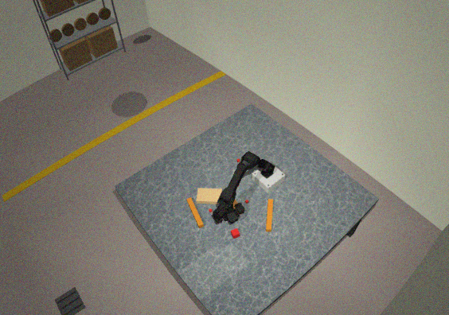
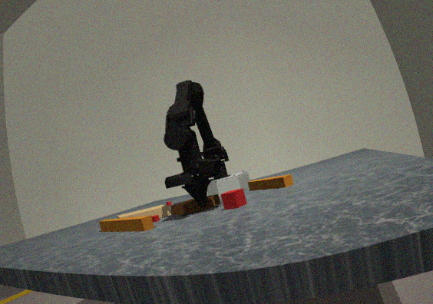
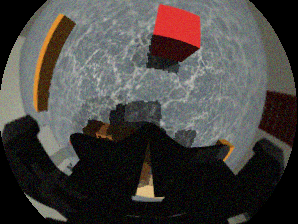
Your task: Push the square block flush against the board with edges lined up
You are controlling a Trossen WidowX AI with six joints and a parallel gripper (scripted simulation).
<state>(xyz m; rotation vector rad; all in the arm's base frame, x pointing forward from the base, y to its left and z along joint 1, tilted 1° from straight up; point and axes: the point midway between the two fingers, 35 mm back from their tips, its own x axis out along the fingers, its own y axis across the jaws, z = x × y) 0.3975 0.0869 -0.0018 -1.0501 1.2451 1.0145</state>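
Clearly, the claw (image 1: 228, 215) (image 2: 200, 205) (image 3: 149, 125) is clenched on nothing, its tips low by the middle orange bar (image 1: 235, 204) (image 2: 180, 209) (image 3: 103, 132). The red square block (image 1: 235, 233) (image 2: 233, 199) (image 3: 177, 27) sits on the tabletop (image 1: 279, 256) (image 2: 307, 216) (image 3: 115, 50), beyond the claw and well apart from the tan board (image 1: 208, 195) (image 2: 143, 212) (image 3: 145, 191). Neither side nor edge of the block meets it.

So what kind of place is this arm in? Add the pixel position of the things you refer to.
Probably a workshop or storeroom: there's a metal shelf rack (image 1: 116, 29) with brown boxes (image 1: 76, 54), and a yellow floor line (image 1: 115, 130).
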